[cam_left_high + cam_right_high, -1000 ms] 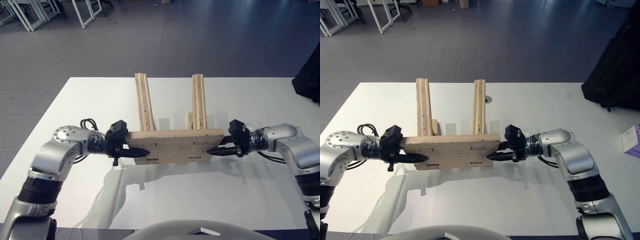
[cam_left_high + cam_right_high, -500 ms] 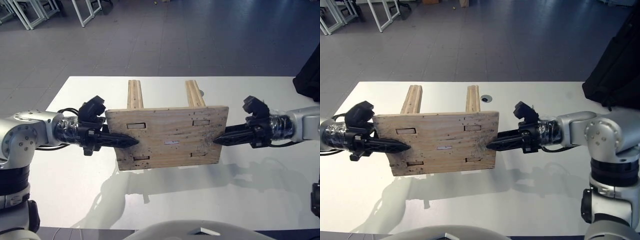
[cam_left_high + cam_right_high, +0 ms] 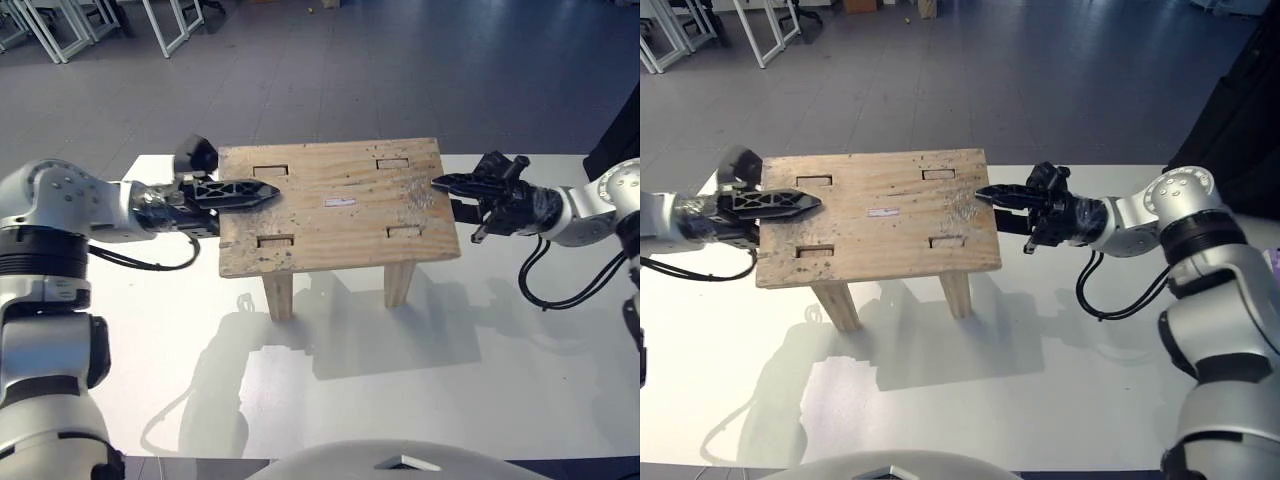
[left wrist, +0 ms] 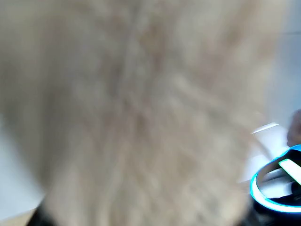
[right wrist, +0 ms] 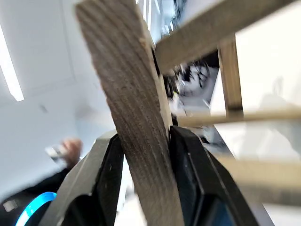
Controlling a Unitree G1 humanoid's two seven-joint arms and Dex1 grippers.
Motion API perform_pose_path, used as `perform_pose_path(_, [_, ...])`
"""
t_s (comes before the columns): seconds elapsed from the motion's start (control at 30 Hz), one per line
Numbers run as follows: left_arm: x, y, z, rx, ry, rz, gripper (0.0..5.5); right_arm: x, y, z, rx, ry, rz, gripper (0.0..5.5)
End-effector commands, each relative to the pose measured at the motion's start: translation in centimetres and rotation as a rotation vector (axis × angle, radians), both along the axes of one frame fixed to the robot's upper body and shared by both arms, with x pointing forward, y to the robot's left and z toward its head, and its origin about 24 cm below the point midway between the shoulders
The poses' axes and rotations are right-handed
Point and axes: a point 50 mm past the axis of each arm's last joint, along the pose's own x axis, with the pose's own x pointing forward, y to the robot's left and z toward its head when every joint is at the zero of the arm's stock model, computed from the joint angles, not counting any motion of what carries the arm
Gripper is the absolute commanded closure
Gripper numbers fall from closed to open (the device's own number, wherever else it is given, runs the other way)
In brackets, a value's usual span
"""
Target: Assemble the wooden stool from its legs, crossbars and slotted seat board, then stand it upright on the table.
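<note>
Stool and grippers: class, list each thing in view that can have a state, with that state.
wooden stool: assembled, upright, legs pointing down, feet at or just above the table
left gripper: shut on the seat board's left edge
right gripper: shut on the seat board's right edge
</note>
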Motion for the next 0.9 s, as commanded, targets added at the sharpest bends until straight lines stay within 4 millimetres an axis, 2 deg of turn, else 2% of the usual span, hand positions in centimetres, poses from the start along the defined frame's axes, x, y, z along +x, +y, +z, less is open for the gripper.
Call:
perform_pose_path(0.03, [1.6, -2.6, -3.1, 0.064, 0.179, 0.013, 2.84, 1.3, 2.9, -0.9, 0.018, 0.088, -0.021, 4.09])
perform_pose_path(0.07, [2.0, -2.5, -3.2, 0.065, 0.193, 0.045, 2.71, 1.4, 2.9, -1.0, 0.014, 0.103, -0.042, 3.72])
perform_pose_path(0.17, [2.5, -1.8, -3.3, 0.064, 0.210, 0.104, 2.23, 1.8, 2.8, -1.0, 0.007, 0.126, -0.084, 3.17])
perform_pose_path(0.23, [2.4, -1.1, -2.7, 0.037, 0.202, 0.116, 1.79, 2.0, 1.9, -0.6, 0.010, 0.132, -0.130, 2.69])
perform_pose_path(0.33, [2.5, 0.0, -1.3, -0.035, 0.175, 0.149, 1.77, 2.1, 0.5, -0.1, 0.020, 0.135, -0.191, 2.18])
perform_pose_path(0.57, [2.1, 3.1, -0.1, -0.011, 0.118, 0.247, 1.77, 1.7, -2.3, -0.1, 0.008, 0.168, -0.293, 0.83])
perform_pose_path(0.77, [1.6, 5.8, -0.1, 0.012, 0.069, 0.339, 1.77, 1.2, -4.1, -0.2, 0.030, 0.178, -0.353, 0.77])
perform_pose_path(0.9, [1.1, 8.1, -0.4, 0.054, -0.050, 0.430, 1.77, 0.9, -5.3, -0.5, 0.050, 0.056, -0.386, 0.77])
